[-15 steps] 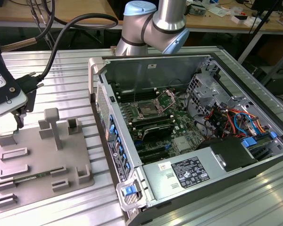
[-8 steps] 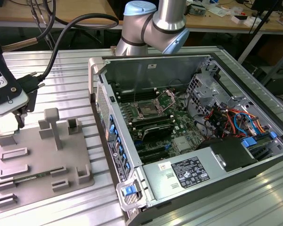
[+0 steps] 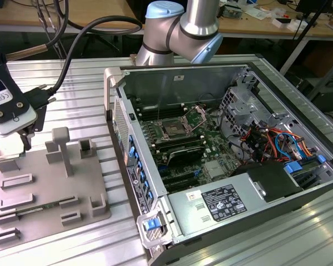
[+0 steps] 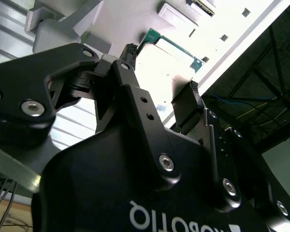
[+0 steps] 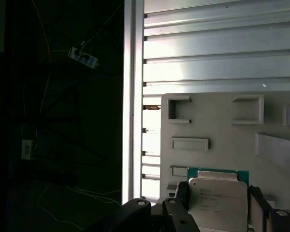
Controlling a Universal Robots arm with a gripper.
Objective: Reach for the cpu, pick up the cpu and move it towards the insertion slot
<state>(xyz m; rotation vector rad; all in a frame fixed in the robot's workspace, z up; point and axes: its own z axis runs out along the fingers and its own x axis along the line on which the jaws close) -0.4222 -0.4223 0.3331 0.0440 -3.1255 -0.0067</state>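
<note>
I work in a lab or workshop for robots and computers. My silver and blue arm stands at a metal bench made of long ribbed bars. On the bench lies an open computer case, with its green board and red and blue wires showing. Beside the case sits a grey plastic tray with raised blocks. Behind are wooden desks with thick black cables and small parts.
</note>
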